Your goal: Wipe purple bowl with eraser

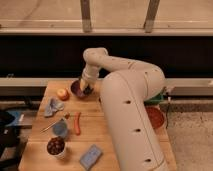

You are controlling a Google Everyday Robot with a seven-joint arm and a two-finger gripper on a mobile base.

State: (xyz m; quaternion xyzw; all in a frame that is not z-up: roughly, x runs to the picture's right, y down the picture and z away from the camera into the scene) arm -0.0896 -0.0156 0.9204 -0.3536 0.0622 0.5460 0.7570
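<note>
The gripper (pixel 85 90) is hanging at the purple bowl (pixel 76 90), upper centre of frame. An orange fruit (pixel 62 93) is crowding the bowl's left; the white arm (pixel 130 115) is blocking its whole right side. Bare table (pixel 92 127) is lying open just below the bowl, between orange stick (pixel 77 123) and arm.

- Pale cream hand (pixel 86 87), down at the dark purple bowl (pixel 76 90).
- Orange-yellow fruit (pixel 62 93).
- Orange-red bowl (pixel 154 118).
- Blue block (pixel 90 156).
- Grey-blue cloth (pixel 53 106).
- Pale cup (pixel 56 147), dark brown inside.
- Tan bench (pixel 95 132).
</note>
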